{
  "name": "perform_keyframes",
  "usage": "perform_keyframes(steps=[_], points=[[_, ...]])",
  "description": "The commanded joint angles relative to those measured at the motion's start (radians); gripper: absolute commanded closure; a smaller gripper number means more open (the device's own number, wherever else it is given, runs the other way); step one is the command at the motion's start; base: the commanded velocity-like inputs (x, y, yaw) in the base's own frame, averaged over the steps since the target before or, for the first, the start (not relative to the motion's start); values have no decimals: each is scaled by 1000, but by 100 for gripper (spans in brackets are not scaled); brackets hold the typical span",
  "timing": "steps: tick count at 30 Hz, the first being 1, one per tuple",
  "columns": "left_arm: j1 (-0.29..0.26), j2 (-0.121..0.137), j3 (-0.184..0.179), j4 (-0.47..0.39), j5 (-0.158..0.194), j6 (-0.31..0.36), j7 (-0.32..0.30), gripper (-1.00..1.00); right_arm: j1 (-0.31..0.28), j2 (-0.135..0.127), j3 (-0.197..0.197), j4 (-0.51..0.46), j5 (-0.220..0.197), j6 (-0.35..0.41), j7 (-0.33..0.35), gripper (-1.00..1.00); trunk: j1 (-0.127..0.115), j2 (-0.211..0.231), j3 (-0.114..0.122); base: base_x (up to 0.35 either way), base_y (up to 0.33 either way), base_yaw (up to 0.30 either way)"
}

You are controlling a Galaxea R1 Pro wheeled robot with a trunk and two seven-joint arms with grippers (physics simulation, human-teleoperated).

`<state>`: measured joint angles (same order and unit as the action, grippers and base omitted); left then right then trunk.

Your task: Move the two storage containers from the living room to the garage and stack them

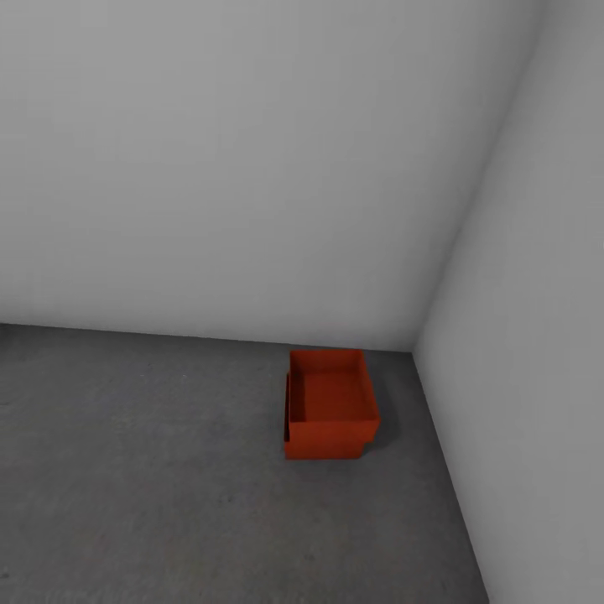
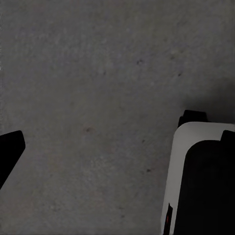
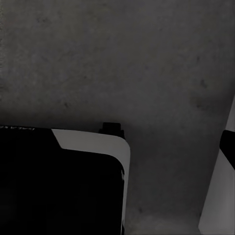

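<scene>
Two orange-red storage containers stand stacked in the garage's far right corner in the head view. The upper container (image 1: 333,394) rests on the lower container (image 1: 323,450), shifted slightly to the right, with its open top empty. Both stand on the dark grey concrete floor (image 1: 151,470), apart from both arms. In the left wrist view my left gripper (image 2: 117,147) hangs open over bare floor, one dark fingertip (image 2: 11,149) at the picture's edge. My right gripper (image 3: 117,139) also hangs open above the floor, with a dark fingertip (image 3: 228,146) at the edge.
Plain white walls (image 1: 252,168) meet in a corner just behind the stack, and the right wall (image 1: 537,335) runs close beside it. Part of my white and black base (image 2: 196,147) shows under the left wrist, and my base (image 3: 93,144) also shows under the right wrist.
</scene>
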<state>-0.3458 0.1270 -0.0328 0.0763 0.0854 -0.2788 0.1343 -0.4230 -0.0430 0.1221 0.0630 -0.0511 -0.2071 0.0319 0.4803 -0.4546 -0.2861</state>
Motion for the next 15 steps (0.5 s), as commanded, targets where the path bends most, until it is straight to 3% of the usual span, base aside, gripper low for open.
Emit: perform_keyframes(steps=[1, 8, 15], points=[[-1, -1, -4, 4, 8, -9, -1, -100, -2, 0, 7, 5, -6, -8, 3, -100, -3, 6, 2, 0, 0, 0], [2, -10, -4, 4, 8, -9, -3, -100, -2, 0, 7, 5, -6, -8, 3, -100, -30, 55, 24, 0, 0, 0], [2, -23, -4, 4, 8, -14, 6, -100, -2, 0, 7, 4, -6, -8, 3, -100, -30, 55, 24, 0, 0, 0]])
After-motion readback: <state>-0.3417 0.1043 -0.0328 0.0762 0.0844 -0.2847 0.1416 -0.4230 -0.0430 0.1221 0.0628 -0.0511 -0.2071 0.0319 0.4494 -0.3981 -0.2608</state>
